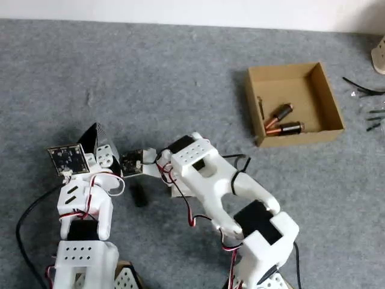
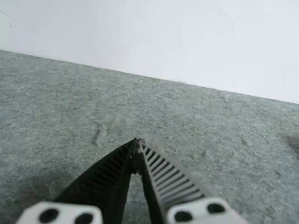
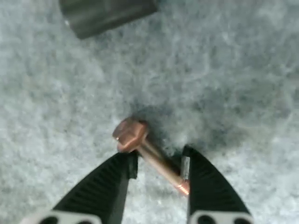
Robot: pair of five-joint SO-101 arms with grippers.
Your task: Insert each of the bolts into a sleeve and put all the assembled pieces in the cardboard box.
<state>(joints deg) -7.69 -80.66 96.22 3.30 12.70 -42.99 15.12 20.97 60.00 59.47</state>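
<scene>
Carpet: the grey surface you are working on, with both arms at its near edge.
Cardboard box: you will find it open-topped at the far right, well apart from both grippers.
Right gripper: your jaws stand part closed around the bolt, one fingertip near it just below the head and the other pad near its threaded end. In the high view this arm reaches across toward the left arm.
Left gripper: your fingertips meet at a point with nothing between them, above bare carpet.
Assembled pieces: you have two inside the box, each a copper bolt in a dark sleeve, lying side by side near its front wall.
Sleeve: a loose dark cylinder on its side on the carpet, near your right gripper and apart from the bolt.
Bolt: copper, hex-headed, lying askew on the carpet between your right jaws.
</scene>
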